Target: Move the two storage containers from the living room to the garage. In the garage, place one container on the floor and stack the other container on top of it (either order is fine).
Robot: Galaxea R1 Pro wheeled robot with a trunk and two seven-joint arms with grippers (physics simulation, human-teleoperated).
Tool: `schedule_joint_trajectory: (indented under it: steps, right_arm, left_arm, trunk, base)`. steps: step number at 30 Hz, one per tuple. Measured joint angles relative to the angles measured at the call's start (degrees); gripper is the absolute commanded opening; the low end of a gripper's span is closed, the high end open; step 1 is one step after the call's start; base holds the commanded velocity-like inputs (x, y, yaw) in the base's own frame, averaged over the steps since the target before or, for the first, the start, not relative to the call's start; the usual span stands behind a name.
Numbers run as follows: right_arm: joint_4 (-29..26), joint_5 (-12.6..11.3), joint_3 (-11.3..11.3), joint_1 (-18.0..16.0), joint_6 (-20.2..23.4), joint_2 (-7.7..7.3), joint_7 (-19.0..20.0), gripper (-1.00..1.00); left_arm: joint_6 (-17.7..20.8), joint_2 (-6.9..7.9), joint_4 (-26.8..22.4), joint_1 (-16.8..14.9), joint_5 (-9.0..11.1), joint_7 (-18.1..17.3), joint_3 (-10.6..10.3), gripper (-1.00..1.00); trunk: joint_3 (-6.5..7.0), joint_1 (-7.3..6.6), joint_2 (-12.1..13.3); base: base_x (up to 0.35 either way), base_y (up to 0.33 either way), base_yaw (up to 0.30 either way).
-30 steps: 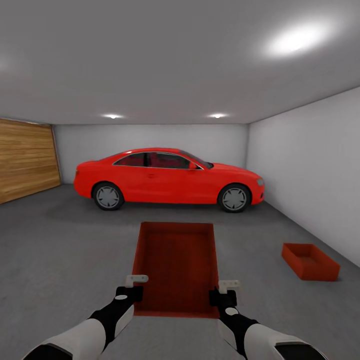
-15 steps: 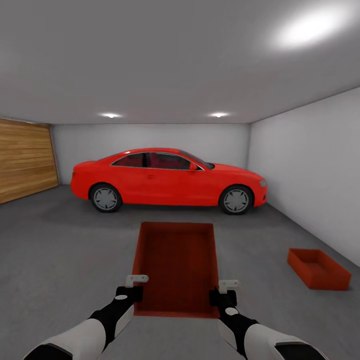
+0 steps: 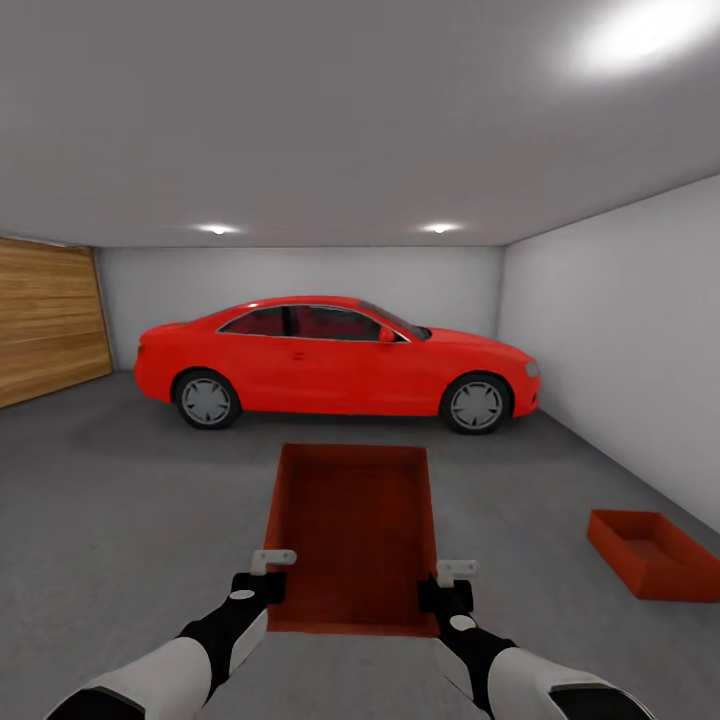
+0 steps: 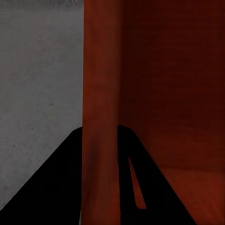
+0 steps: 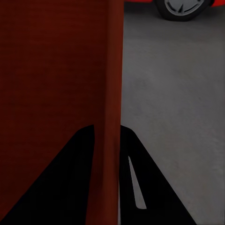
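Note:
I am in the garage, carrying a red-orange storage container [image 3: 352,535] level in front of me over the dark grey floor [image 3: 120,500]. My left gripper [image 3: 270,562] is shut on its left side wall [image 4: 99,117], one black finger on each face. On the opposite wall [image 5: 107,93] my right gripper [image 3: 452,572] is shut the same way. The other storage container [image 3: 652,553] sits on the floor at the far right, close to the side wall and cut by the picture's edge.
A red car [image 3: 335,362] is parked across the back of the room. A wooden-plank garage door [image 3: 45,318] stands at the left, a pale grey wall [image 3: 620,340] at the right. Open floor lies between me and the car.
The whole view has shifted: the car looms slightly larger and the container on the floor has slid right and down, so I have rolled forward. The carried container stays fixed in my grippers.

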Motion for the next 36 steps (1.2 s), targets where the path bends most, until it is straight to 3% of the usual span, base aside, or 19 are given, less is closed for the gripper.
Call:
schedule_joint_trajectory:
  steps: [36]
  right_arm:
    - [0.00, 0.01, -0.01, 0.00, 0.04, 0.00, 0.00, -1.00]
  left_arm:
    - [0.02, 0.00, 0.00, 0.00, 0.06, 0.01, -0.05, -1.00]
  trunk:
    - [0.00, 0.00, 0.00]
  base:
    - [0.322, 0.000, 0.000]
